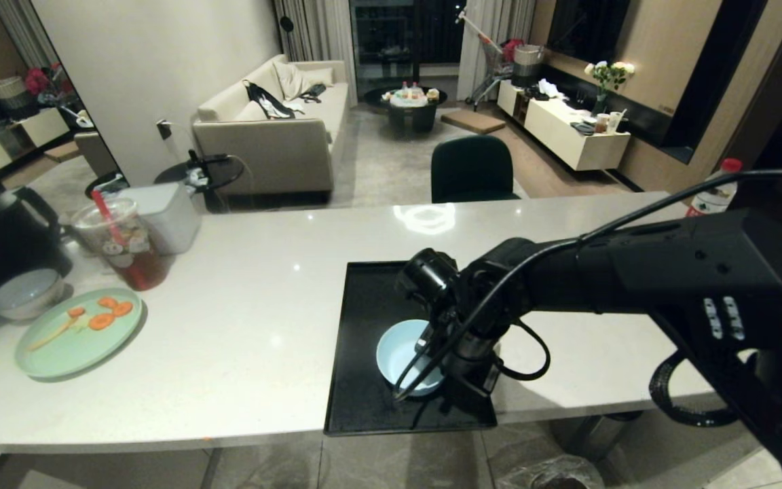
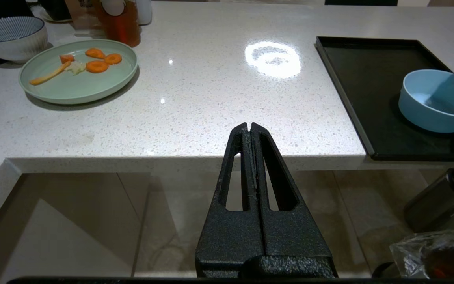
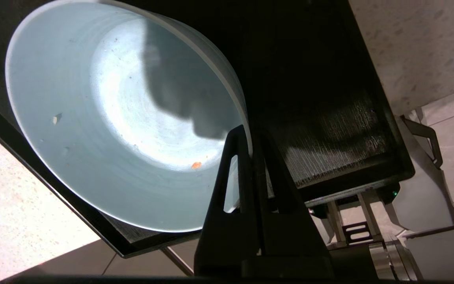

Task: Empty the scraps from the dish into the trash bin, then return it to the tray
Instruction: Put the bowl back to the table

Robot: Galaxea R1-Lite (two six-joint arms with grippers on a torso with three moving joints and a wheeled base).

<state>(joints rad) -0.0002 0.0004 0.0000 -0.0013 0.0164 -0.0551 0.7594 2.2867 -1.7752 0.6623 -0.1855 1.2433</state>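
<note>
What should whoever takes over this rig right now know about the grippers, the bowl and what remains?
Right gripper: shut on the rim of the pale-blue bowl, over the black tray near its front edge. I cannot tell whether the bowl's base rests on the tray yet.
Left gripper: shut, empty, parked above counter height, just out past the edge.
Bowl: emptied, only a few tiny specks inside.
Trash bin: on the floor below the counter, bag-lined.
Mint-green plate: still carries carrot slices, far left on the counter.
Left to do: settle the bowl on the tray, open the right gripper, withdraw.

Pale-blue dish (image 1: 398,353), matte-black tray (image 1: 364,326), mint-green plate (image 1: 58,346), orange carrot slices (image 1: 102,321).
</note>
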